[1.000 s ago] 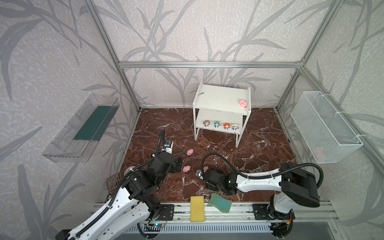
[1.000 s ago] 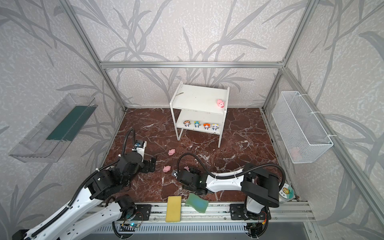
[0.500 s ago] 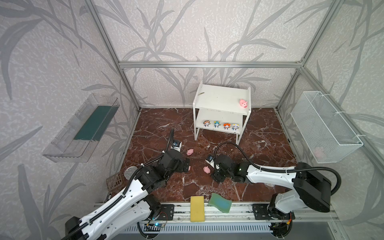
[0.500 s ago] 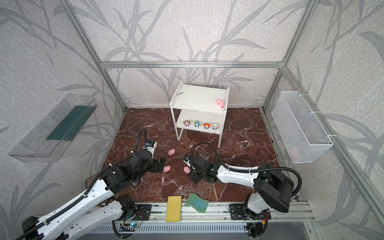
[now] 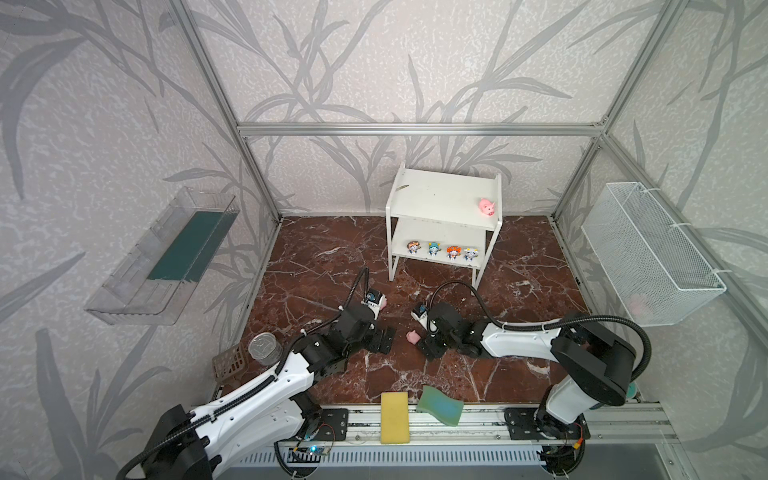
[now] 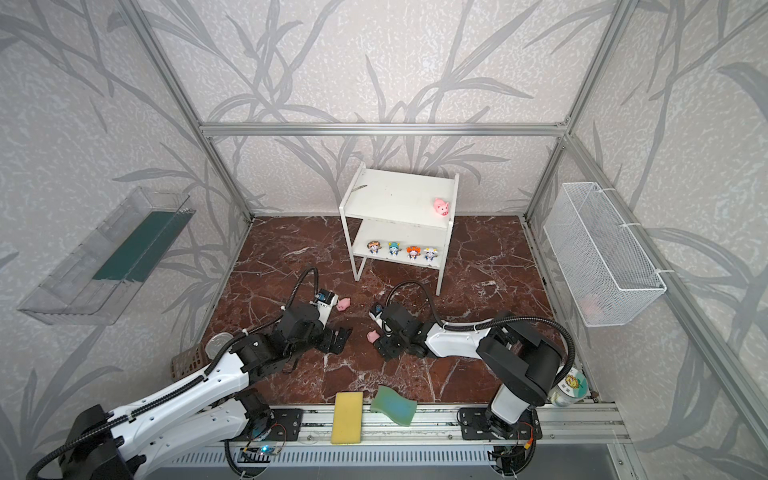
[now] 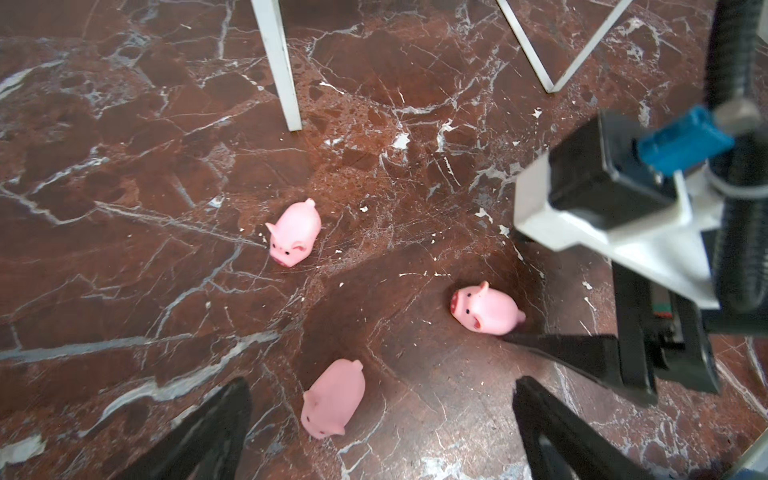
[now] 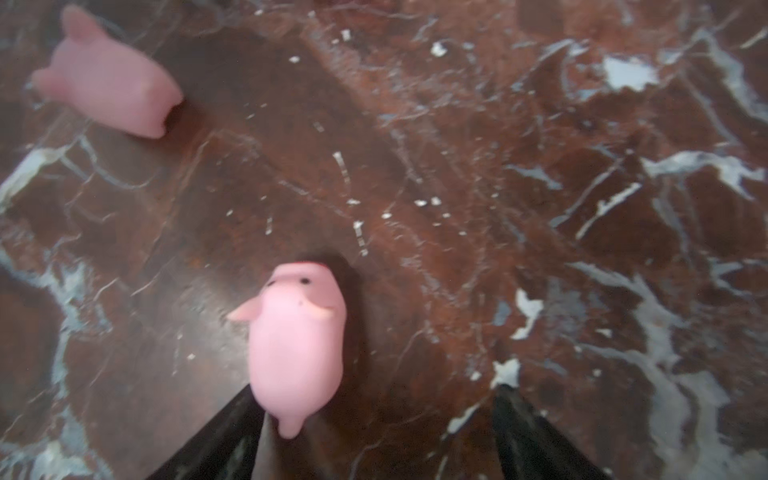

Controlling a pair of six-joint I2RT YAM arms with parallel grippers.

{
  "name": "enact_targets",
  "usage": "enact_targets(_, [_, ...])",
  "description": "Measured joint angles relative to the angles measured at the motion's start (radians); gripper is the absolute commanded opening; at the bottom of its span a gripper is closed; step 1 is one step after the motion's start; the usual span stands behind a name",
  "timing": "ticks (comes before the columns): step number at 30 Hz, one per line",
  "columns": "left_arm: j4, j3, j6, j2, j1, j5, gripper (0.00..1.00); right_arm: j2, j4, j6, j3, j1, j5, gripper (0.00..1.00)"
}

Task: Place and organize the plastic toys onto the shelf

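Both top views: white shelf (image 5: pixel 444 195) at back; pink pig (image 5: pixel 487 206) on top board, 4 figurines (image 6: pixel 401 250) in a row on lower board. Cup label (image 6: pixel 572 384) too small to read.
L wrist: left gripper (image 7: pixel 382 386) spread wide; 3 floor pigs (image 7: pixel 332 399), one btwn its tips.
R wrist: right gripper (image 8: pixel 374 390) wide; nearest pig (image 8: pixel 297 345) touches one finger.

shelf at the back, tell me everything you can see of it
The shelf is a small white unit, painted board by the look: two flat tiers, raised side panels, thin legs. It stands upright on the brown marble floor near the back wall, mid-scene. One pink pig sits at the top tier's front right corner; four cartoon figurines stand in a row along the lower tier's front edge.
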Motion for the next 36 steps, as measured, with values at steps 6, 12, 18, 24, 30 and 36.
enact_targets(6, [0.126, -0.021, 0.049, 0.064, -0.004, 0.021, 0.99, 0.024, 0.045, 0.018, 0.006, -0.047, 0.02, 0.86])
enact_targets(12, [0.224, -0.023, 0.094, 0.153, -0.009, 0.057, 0.99, 0.082, 0.087, 0.017, 0.048, -0.063, 0.042, 0.86])
enact_targets(18, [0.293, -0.029, 0.135, 0.233, -0.011, 0.104, 0.97, 0.09, 0.091, 0.022, 0.056, -0.07, 0.068, 0.86])
enact_targets(24, [0.349, -0.033, 0.173, 0.327, -0.015, 0.135, 0.9, -0.022, 0.03, 0.035, -0.02, -0.074, 0.091, 0.86])
enact_targets(30, [0.363, -0.008, 0.184, 0.458, -0.015, 0.14, 0.88, -0.225, -0.05, 0.034, -0.089, -0.076, 0.091, 0.86])
enact_targets(36, [0.394, 0.035, 0.184, 0.54, -0.015, 0.14, 0.87, -0.395, -0.134, -0.016, -0.107, -0.076, 0.036, 0.86])
